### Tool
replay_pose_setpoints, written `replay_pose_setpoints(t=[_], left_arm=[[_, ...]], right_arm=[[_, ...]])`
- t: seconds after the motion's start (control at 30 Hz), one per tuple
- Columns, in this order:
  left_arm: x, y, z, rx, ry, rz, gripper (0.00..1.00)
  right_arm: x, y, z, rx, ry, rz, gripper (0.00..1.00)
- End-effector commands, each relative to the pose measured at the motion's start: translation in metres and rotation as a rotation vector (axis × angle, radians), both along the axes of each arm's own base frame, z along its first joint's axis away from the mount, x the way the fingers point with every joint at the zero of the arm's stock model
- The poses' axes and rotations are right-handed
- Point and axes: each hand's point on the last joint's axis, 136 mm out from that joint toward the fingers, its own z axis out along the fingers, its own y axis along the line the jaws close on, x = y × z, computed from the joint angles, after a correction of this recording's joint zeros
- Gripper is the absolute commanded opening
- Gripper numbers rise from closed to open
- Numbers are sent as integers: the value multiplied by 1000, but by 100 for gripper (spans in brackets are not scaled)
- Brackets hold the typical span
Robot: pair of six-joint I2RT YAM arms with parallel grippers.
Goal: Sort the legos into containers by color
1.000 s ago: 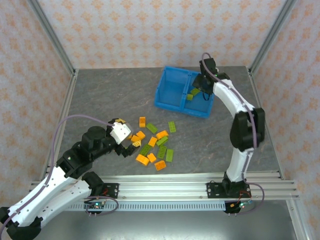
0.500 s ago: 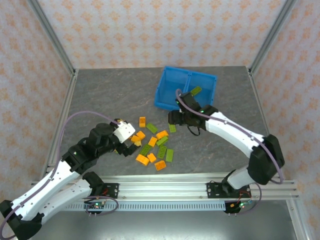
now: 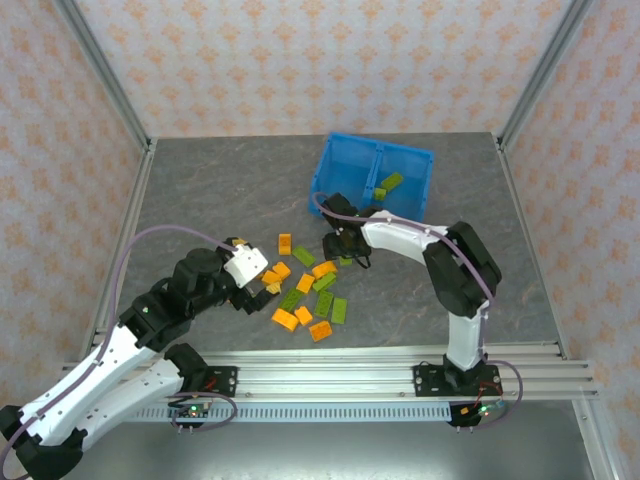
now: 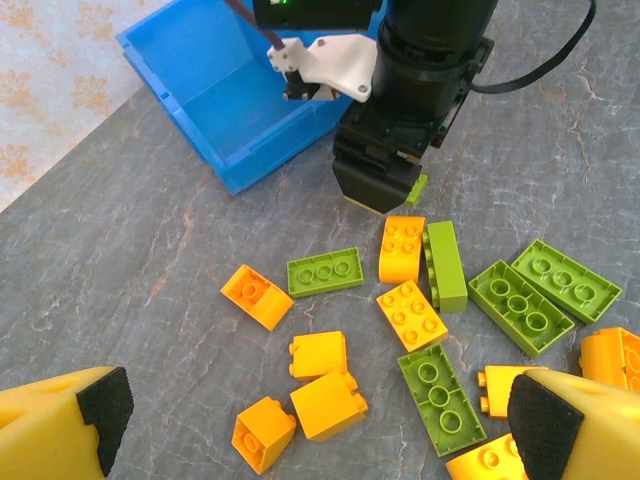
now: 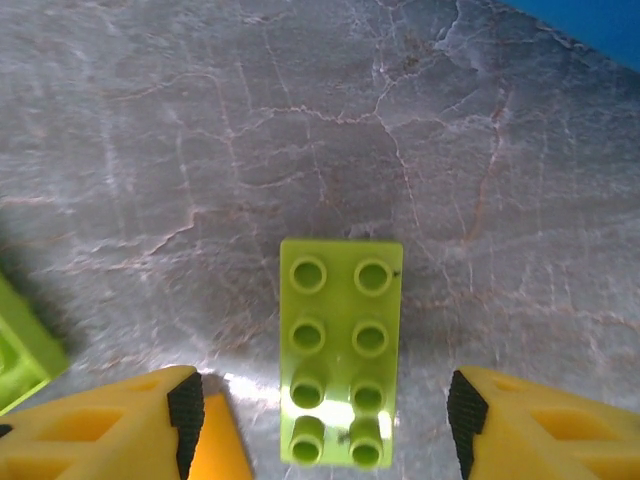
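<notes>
One lego (image 5: 342, 350) lies between the spread fingers of my right pincer (image 5: 325, 405) at mid-frame, the bin (image 3: 345, 185) just above, other legos (image 3: 310, 290) strewn lower left toward my left pincer (image 3: 258, 287).

Green brick (image 4: 417, 189) mostly hidden beneath right claw (image 4: 380, 192). Right wrist view: second green brick (image 5: 18, 345) cut off by left edge, bin (image 5: 592, 14) cut off at top corner.

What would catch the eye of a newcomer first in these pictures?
The bright blue bin at the far side of the table, with a few green bricks in its right compartment, stands out first. Next come the orange and green legos scattered at the centre, and the right gripper, open, over one lime-green brick.
</notes>
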Motion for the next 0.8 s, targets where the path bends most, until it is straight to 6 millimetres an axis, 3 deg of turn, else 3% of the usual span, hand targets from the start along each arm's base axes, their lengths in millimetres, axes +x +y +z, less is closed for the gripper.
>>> replay_pose_setpoints(t=[0.0,0.2,0.43,0.53,0.77], left_arm=[[-3,-3,4,0,-1,-21,99],[-2,-2,5,1,-6,-14,99],[-8,-6,7,-14,-8,-51,99],[-16,-13,11,-44,-10,-111,99],[-25,-17,18,-74,-34,-164,99]], right_arm=[[7,-1,-3,-38,-24,-8,62],[0,-9,-23,-78,19,-35,46],[-2,-16,-23,-75,4,-73,30],[3,-14,-1,-23,-62,-96,28],[20,-22,76,57,-263,-165,27]])
